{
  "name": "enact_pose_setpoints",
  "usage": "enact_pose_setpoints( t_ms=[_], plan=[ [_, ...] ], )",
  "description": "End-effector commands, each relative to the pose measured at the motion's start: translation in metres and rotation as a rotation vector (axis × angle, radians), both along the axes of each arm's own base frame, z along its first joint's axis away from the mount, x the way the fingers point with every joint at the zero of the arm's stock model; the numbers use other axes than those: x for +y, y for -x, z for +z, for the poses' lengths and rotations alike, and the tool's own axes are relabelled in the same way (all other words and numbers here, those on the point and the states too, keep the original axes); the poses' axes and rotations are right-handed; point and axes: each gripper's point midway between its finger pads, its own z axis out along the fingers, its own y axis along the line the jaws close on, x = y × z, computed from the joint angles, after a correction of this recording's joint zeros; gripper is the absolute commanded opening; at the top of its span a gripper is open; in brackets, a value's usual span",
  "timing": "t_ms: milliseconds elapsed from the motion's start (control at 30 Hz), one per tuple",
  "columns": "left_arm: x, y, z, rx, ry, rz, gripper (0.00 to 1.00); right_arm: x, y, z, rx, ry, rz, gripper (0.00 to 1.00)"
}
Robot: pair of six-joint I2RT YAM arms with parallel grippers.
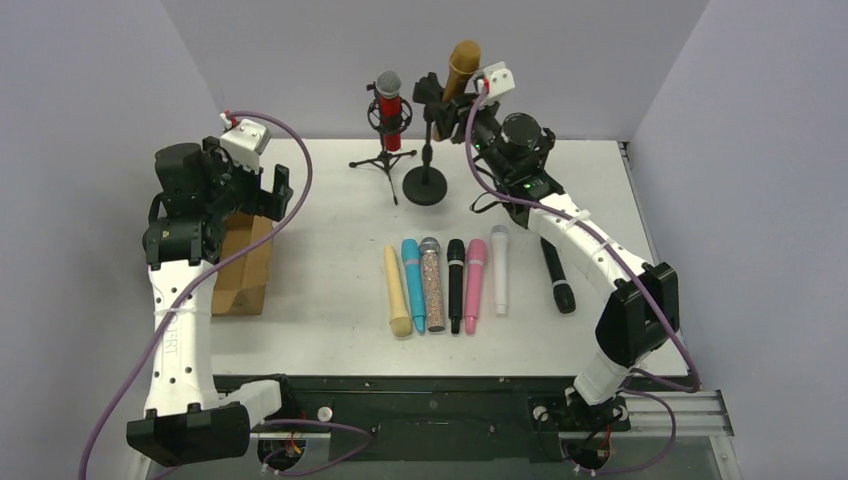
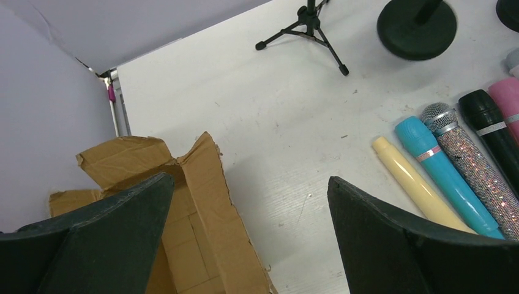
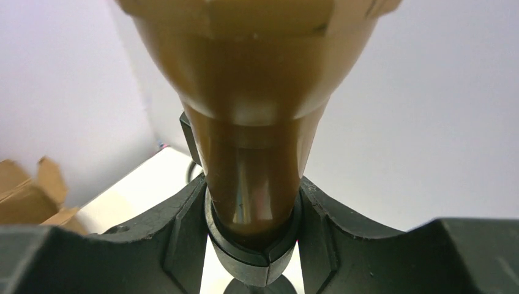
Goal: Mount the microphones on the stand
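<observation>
White flat tabletop [image 1: 330, 200]: bears torn brown cardboard box [image 1: 245, 265] at nine o'clock, seven coloured stick microphones [image 1: 455, 285] centre to three, two black stands [image 1: 425, 187] at twelve.

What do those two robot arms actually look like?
Both are white shells joined by chunky black joints: left arm, with grey lettering, and right arm. A purple cable loops along each. White camera boxes top the wrists. The left claw and right claw have broad black fingers.

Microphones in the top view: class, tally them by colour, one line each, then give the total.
red microphone: 1
golden-brown microphone: 1
cream microphone: 1
teal microphone: 1
glittery microphone: 1
black microphones: 2
pink microphone: 1
white microphone: 1
Total: 9
</observation>
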Motion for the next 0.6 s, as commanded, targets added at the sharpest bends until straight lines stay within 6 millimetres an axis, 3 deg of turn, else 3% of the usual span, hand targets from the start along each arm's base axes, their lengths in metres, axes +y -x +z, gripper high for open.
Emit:
enact_pose_setpoints(
  t_ms=[0,167,467,567],
  plan=[
    [0.004,-0.006,0.018,-0.037,0.030,0.041,0.96,-0.047,0.018,0.098,-0.223,-0.161,-0.083,0.00],
    [0.002,-0.005,0.016,-0.049,0.028,0.026,0.96,-0.065,-0.004,0.094,-0.221,-0.152,-0.149,0.00],
    [-0.003,-0.009,-0.003,-0.031,0.050,0.001,0.96,-0.068,-0.059,0.052,-0.204,-0.089,-0.275,0.00],
    [-0.005,-0.014,-0.008,-0.040,0.064,-0.005,0.96,-0.073,-0.072,0.051,-0.208,-0.091,-0.319,0.00]
  ],
)
